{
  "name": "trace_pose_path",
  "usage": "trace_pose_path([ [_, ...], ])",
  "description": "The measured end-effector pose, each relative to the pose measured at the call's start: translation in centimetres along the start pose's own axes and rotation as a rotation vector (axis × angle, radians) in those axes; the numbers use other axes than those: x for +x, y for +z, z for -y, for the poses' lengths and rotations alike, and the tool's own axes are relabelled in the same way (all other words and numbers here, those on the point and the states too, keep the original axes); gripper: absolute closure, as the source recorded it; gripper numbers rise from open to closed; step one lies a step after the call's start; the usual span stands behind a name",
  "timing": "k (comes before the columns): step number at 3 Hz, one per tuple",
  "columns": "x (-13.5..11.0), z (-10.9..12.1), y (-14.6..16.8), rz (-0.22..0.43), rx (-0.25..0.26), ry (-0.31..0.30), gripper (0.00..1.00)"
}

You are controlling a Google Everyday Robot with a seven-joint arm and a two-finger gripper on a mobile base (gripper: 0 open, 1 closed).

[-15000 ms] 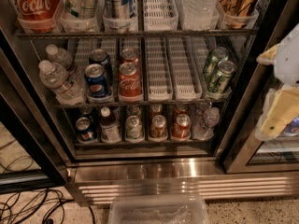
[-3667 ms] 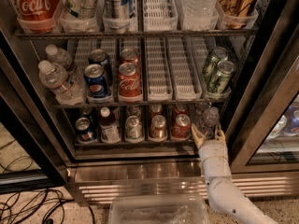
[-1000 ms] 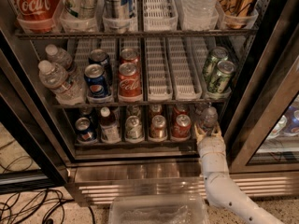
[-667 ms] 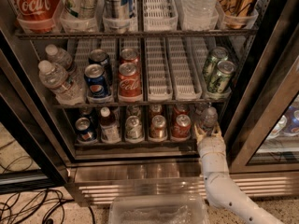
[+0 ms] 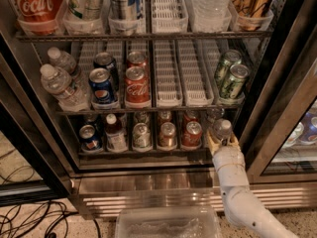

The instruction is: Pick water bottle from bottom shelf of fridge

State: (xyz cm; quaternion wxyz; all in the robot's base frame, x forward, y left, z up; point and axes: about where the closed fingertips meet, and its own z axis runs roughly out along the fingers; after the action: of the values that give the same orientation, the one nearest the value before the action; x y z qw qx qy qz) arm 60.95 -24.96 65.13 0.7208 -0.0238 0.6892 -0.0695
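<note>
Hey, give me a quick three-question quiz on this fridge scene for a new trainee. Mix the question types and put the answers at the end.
1. True or false: the gripper is at the rightmost lane of the bottom shelf.
2. What stands right at the gripper? A) Pepsi can B) water bottle C) green can
3. Fill in: on the bottom shelf, the dark-contents bottle stands in the ___ lane from the left.
Key: 1 true; 2 B; 3 second.
</note>
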Motion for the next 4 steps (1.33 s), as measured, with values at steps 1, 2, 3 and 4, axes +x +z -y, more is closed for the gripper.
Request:
trace_pose_path([
  [1,-1.7,0.8,-0.8,0.028,0.004,0.059,1.0],
  [2,-2.9,1.5,-1.6,0.03,-0.01,0.084,1.0],
  [3,-2.8,3.0,-3.3,-0.048,-0.067,0.062,1.0],
  [4,-1.1,5.3,-5.9,-0.209,-0.139,0.064,1.0],
])
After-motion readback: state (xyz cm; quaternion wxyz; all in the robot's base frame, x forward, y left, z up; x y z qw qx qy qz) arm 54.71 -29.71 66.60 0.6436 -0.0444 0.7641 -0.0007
